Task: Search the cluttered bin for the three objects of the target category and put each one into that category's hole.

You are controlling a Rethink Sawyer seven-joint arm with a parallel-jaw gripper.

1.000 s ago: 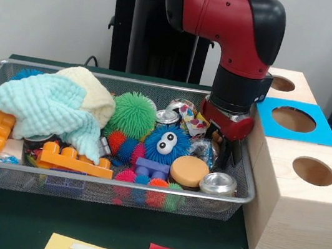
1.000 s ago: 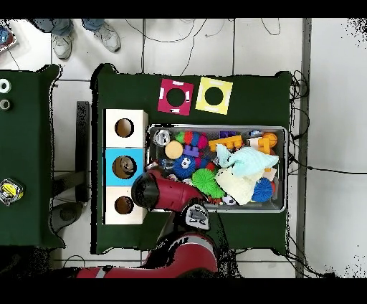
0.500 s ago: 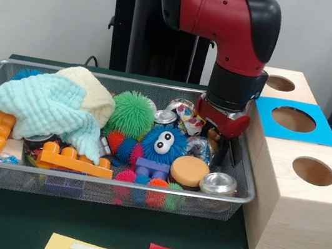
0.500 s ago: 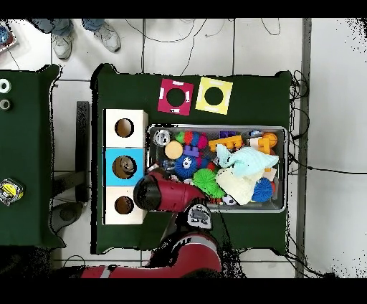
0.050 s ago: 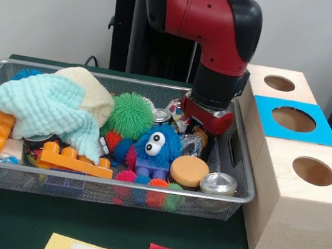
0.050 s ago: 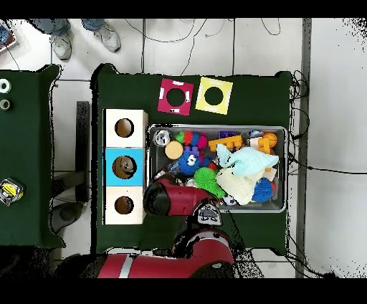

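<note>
Plain white wall out back, pale tiled floor with cables all over it, tables wearing dark green cloth.

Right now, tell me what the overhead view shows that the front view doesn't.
Only the overhead view shows a person's shoes and a second green table. Only the front view shows the silver can from the side. Both show the mesh bin, the blue-topped box and the red card.
</note>
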